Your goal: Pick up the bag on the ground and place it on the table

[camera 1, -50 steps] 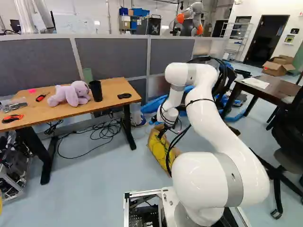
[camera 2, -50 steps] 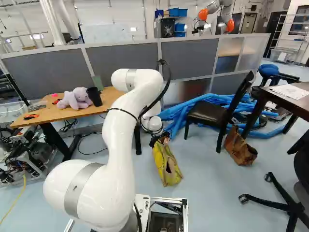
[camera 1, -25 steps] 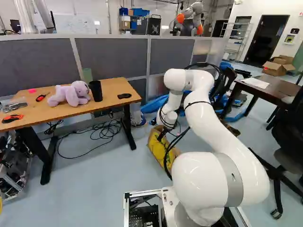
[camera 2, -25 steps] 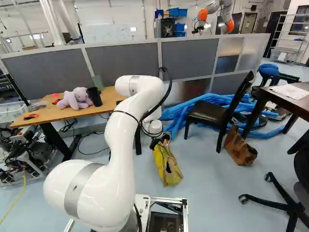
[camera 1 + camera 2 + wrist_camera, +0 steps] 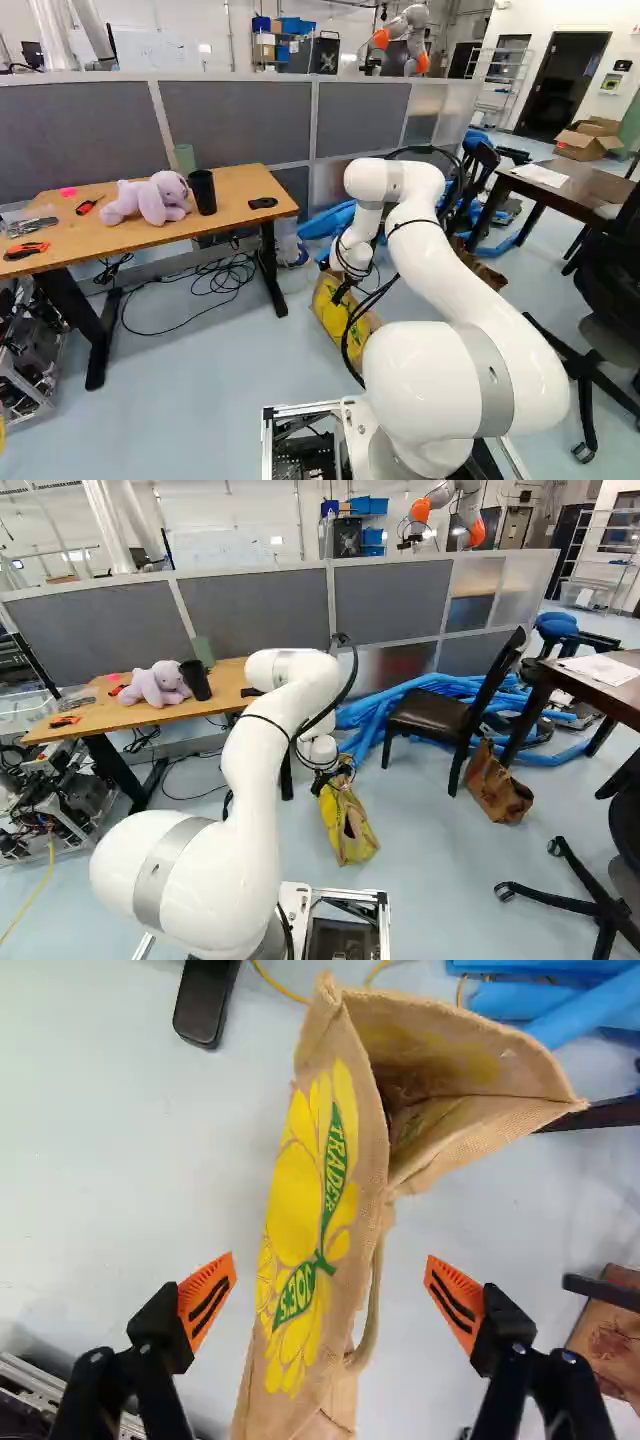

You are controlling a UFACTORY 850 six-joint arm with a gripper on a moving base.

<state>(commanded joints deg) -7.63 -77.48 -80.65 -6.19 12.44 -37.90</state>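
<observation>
The tan and yellow bag lies on the floor ahead of the base; the bag [image 5: 345, 823] shows its yellow side and has an opening at one end. Just over its far end is my gripper [image 5: 343, 290], mostly hidden by the wrist and cables. In the wrist view the gripper [image 5: 331, 1290] is open wide, with the bag [image 5: 310, 1225] below and between the orange pads, neither pad touching it. A rope-like handle [image 5: 372, 1310] hangs along the bag's side. The wooden table [image 5: 230, 199] stands left of the arm.
On the table are a purple plush toy [image 5: 150, 198], a black cup [image 5: 202, 192] and tools. A chair [image 5: 440, 715], a brown bag [image 5: 497, 783], blue tubing [image 5: 375, 710] and a dark table [image 5: 600, 685] are to the right. Another robot [image 5: 460, 510] stands behind the partition.
My arm has lowered, bringing the wrist and gripper down closer to the bag. The base has not moved, and the bag has not visibly shifted.
</observation>
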